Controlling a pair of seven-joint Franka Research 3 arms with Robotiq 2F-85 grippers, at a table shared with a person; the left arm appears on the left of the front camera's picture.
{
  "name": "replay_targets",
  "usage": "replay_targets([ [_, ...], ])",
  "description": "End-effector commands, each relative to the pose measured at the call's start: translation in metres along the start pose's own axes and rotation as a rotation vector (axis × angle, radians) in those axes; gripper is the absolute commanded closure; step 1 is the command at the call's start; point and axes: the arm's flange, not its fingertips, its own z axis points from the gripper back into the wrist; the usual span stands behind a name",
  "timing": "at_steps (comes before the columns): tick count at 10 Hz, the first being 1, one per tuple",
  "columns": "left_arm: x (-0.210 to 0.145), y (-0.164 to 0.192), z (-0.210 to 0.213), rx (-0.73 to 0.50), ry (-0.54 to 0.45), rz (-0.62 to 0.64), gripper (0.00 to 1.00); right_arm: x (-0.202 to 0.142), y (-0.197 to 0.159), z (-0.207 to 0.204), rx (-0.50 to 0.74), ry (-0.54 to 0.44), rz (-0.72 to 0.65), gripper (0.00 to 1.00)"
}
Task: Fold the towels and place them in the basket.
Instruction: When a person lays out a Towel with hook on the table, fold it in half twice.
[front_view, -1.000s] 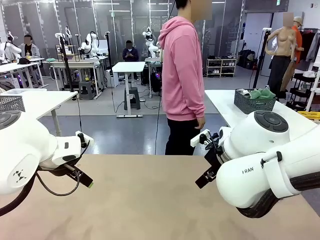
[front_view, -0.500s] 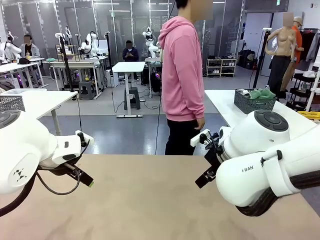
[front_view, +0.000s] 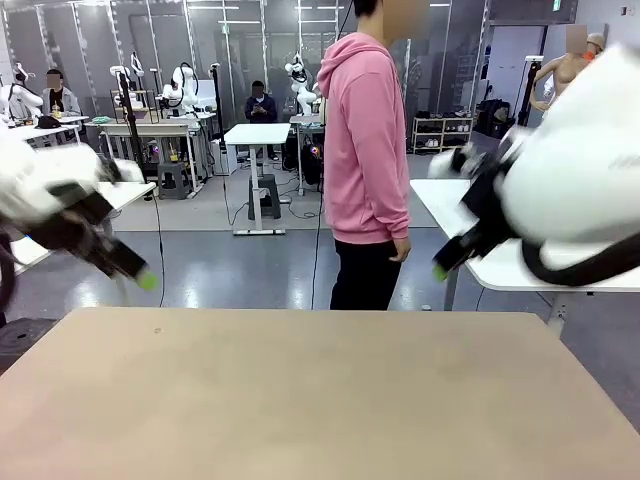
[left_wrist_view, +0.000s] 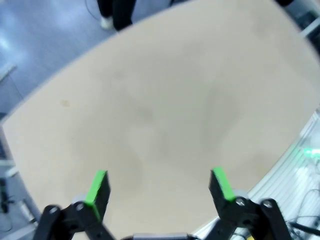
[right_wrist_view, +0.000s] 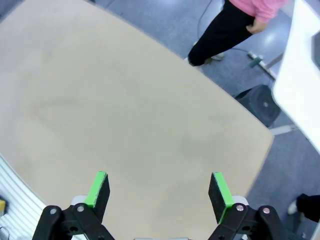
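The towels and the basket are out of view. My left gripper (front_view: 138, 274) hangs blurred at the left, raised above the table's far left corner. In the left wrist view the left gripper (left_wrist_view: 159, 182) stands open over bare tabletop, with nothing between its green pads (left_wrist_view: 98, 184). My right gripper (front_view: 445, 264) is lifted high at the right, above the floor beyond the table's far edge. Seen from its own wrist, the right gripper (right_wrist_view: 159, 185) is open and empty, looking down on the table from well above.
The beige table (front_view: 320, 400) lies bare below both arms. A person in a pink hoodie (front_view: 365, 150) stands side-on just past its far edge. A white table (front_view: 445, 205) stands behind my right arm, and more tables lie farther back.
Both arms have swung up and outward from low over the table to high at its sides. Both grippers stay open. The person has not moved.
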Motion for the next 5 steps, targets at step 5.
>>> replay_targets([
  [5, -0.051, -0.012, 0.231, 0.079, -0.045, 0.059, 0.00, -0.082, -0.049, 0.182, -0.070, -0.082, -0.120, 0.00],
])
